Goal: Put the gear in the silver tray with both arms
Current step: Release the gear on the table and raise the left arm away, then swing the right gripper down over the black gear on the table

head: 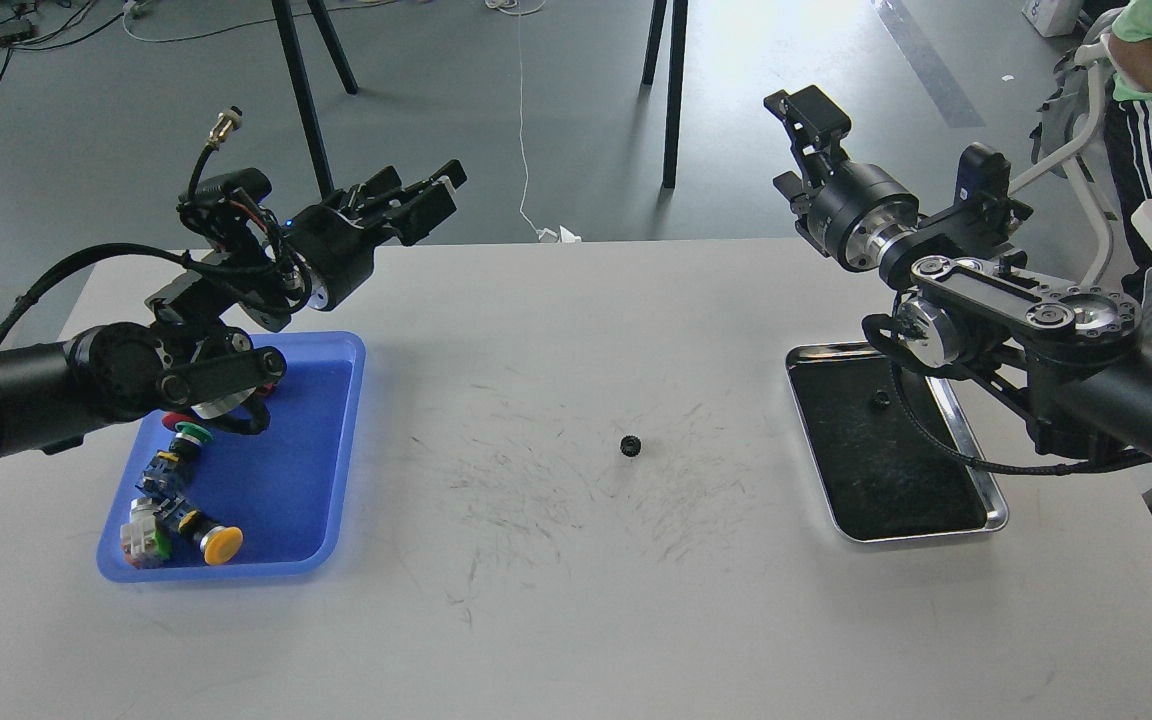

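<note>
One small black gear (632, 445) lies alone on the white bench (576, 600), near the middle, well apart from both trays. The silver tray (991, 520) sits at 3 o'clock from it, and a small dark piece (880, 399), seemingly another gear, rests on the tray's black floor near its far end. So the job looks partly done: one gear apparently delivered, one left to fetch.

Both arms are raised and away from the gear. The left tool (431, 195) hangs at 10 o'clock from the gear, above the far edge of the bench beyond the blue tray (336, 440), its fingers wide open and nothing between them. The right tool (806, 125) is lifted at 1 o'clock, above the far rim of the silver tray; it is seen side-on and dark, but plainly open, and nothing shows in it.

The blue tray, at 9 o'clock, holds coloured push-buttons (181, 500), which are no part of this job.

What remains, as I judge it, is to pick up the loose gear and set it in the silver tray.
</note>
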`<control>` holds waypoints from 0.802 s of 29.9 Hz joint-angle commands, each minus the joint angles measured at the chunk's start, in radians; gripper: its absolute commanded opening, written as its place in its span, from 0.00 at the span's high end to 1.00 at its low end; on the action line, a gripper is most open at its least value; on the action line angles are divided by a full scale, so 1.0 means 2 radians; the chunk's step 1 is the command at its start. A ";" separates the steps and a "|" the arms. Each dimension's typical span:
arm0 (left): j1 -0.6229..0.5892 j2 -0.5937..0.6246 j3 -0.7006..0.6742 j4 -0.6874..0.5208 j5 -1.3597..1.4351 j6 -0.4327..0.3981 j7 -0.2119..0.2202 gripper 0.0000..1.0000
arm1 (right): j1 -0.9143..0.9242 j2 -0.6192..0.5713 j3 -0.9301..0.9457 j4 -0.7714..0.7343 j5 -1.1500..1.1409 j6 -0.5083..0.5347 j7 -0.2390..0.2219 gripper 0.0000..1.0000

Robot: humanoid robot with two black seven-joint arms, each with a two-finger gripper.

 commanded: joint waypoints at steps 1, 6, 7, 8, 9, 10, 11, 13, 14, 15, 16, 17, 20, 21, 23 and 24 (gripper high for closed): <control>0.005 0.018 -0.025 0.001 -0.048 0.000 0.000 0.03 | 0.035 -0.001 -0.075 0.033 0.003 0.004 -0.034 0.03; 0.023 0.047 -0.066 0.002 -0.130 -0.035 0.000 0.02 | 0.098 -0.002 -0.158 0.080 0.000 0.004 -0.073 0.04; 0.024 0.050 -0.069 0.002 -0.139 -0.051 0.000 0.02 | 0.109 -0.003 -0.171 0.091 -0.002 0.006 -0.074 0.04; 0.024 0.058 -0.074 0.000 -0.140 -0.066 0.000 0.02 | 0.122 -0.009 -0.186 0.101 -0.006 0.008 -0.073 0.04; 0.025 0.067 -0.081 0.000 -0.141 -0.070 0.000 0.02 | 0.134 -0.012 -0.198 0.107 -0.010 0.011 -0.073 0.04; 0.027 0.073 -0.088 0.001 -0.140 -0.075 0.000 0.02 | 0.146 -0.012 -0.210 0.113 -0.019 0.014 -0.073 0.04; 0.027 0.075 -0.089 0.001 -0.140 -0.083 0.000 0.02 | 0.153 -0.012 -0.218 0.117 -0.028 0.017 -0.073 0.04; 0.024 0.078 -0.091 0.003 -0.142 -0.132 0.000 0.02 | 0.165 -0.011 -0.230 0.120 -0.048 0.024 -0.067 0.04; 0.020 0.083 -0.094 0.003 -0.147 -0.165 0.000 0.03 | 0.170 -0.012 -0.234 0.124 -0.058 0.031 -0.066 0.04; 0.018 0.087 -0.097 0.006 -0.160 -0.204 0.000 0.04 | 0.176 -0.012 -0.241 0.129 -0.073 0.042 -0.066 0.04; 0.018 0.091 -0.099 0.011 -0.176 -0.238 0.000 0.04 | 0.183 -0.012 -0.249 0.132 -0.088 0.050 -0.064 0.04; 0.018 0.095 -0.100 0.013 -0.191 -0.267 0.000 0.04 | 0.190 -0.012 -0.260 0.134 -0.101 0.055 -0.062 0.04; 0.017 0.099 -0.100 0.027 -0.213 -0.329 0.000 0.04 | 0.210 -0.008 -0.307 0.142 -0.153 0.056 -0.047 0.04; 0.016 0.102 -0.103 0.033 -0.216 -0.352 0.000 0.04 | 0.216 -0.006 -0.324 0.148 -0.173 0.056 -0.043 0.04; 0.011 0.109 -0.107 0.054 -0.222 -0.398 0.000 0.04 | 0.225 0.002 -0.342 0.150 -0.207 0.056 -0.038 0.04; 0.012 0.107 -0.107 0.066 -0.220 -0.410 0.000 0.04 | 0.226 0.006 -0.353 0.150 -0.226 0.056 -0.037 0.04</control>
